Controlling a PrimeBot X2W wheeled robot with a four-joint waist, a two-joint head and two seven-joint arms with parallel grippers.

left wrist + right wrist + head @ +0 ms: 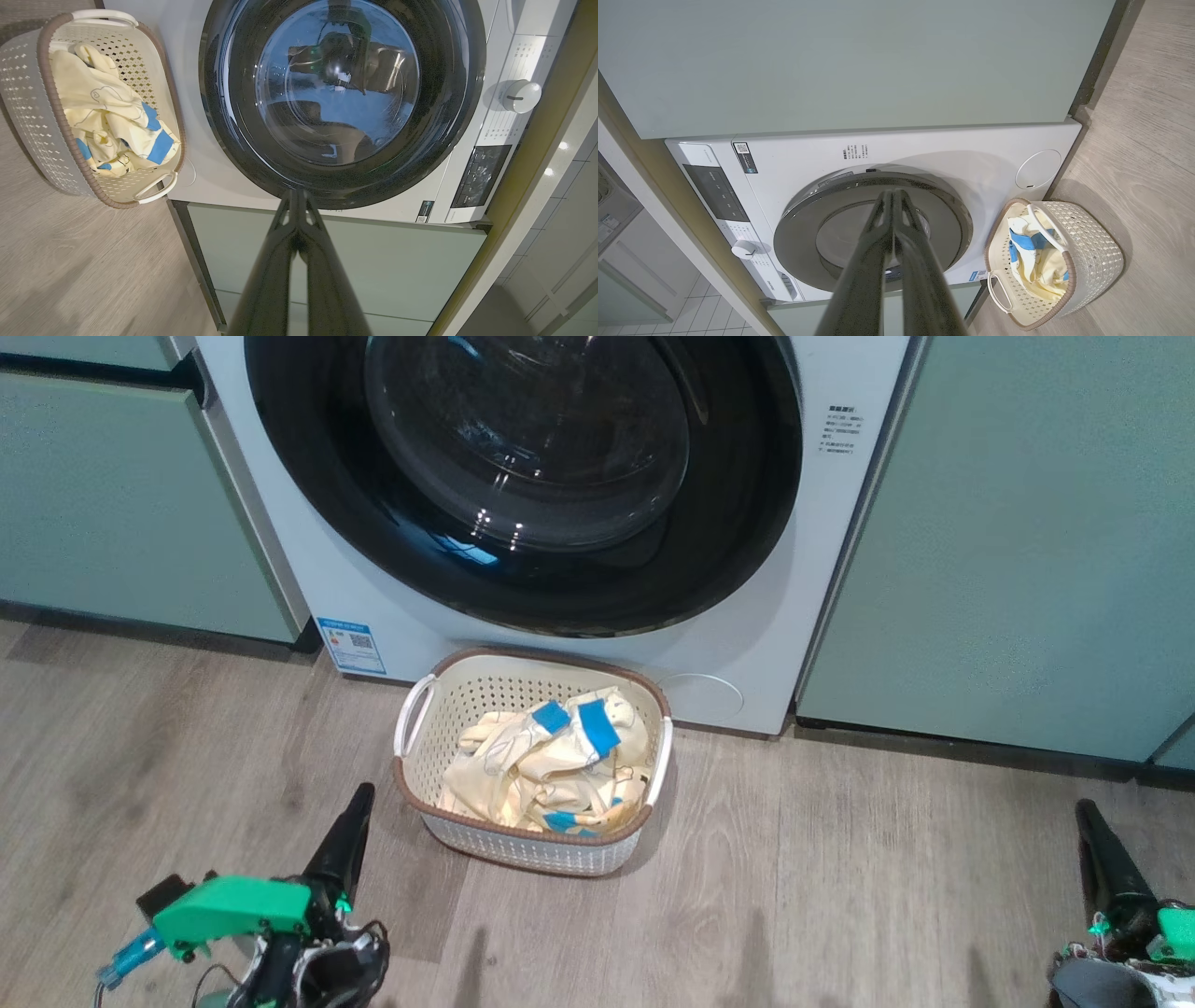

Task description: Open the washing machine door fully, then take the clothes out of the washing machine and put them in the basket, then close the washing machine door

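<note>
At the lower left of the head view the left hand (358,807) has its two dark fingers pressed together on nothing. The right hand (1090,821) at the lower right is likewise pinched closed and empty. Both hang over the wooden floor (840,896). At centre the basket (523,854) stands just before the washing machine (411,627), the clothes (541,765) heaped inside it. Beyond, the washing machine door (560,593) lies against the front, apparently closed. Whether the latch has caught I cannot tell. A gentle push with closed fingers on the black rim, not the glass, would likely settle it.
</note>
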